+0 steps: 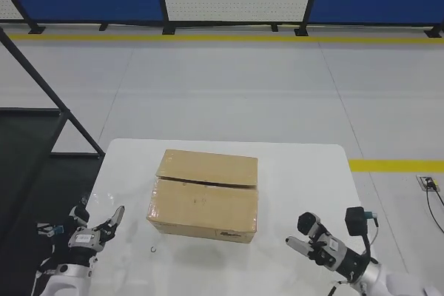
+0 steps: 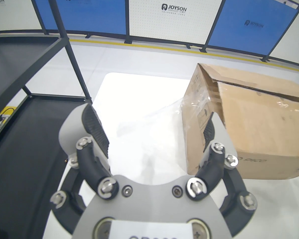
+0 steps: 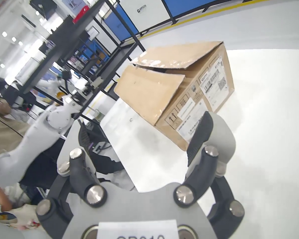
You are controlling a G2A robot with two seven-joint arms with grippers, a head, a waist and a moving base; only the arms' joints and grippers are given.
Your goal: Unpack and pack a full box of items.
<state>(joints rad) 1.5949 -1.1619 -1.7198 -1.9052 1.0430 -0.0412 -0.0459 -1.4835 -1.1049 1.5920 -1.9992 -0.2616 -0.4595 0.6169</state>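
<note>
plain brown cardboard box on white table, black-padded grey grippers

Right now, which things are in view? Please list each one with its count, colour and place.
box: one, brown cardboard, middle of the table, top flaps down but slightly ajar.
table: one, white, under the box.
ring: one, small, colour unclear, on the table near the box's front corner, apart from it.
film: one piece, clear, on the table at the box's end, ahead of the left gripper.
rack: one, black, on the floor beside the table.
panels: several, blue and white, along the far side.
left gripper: one, grey with black pads, open, empty, at the table's near corner.
right gripper: one, same colours, open, empty, at the opposite near corner.
</note>
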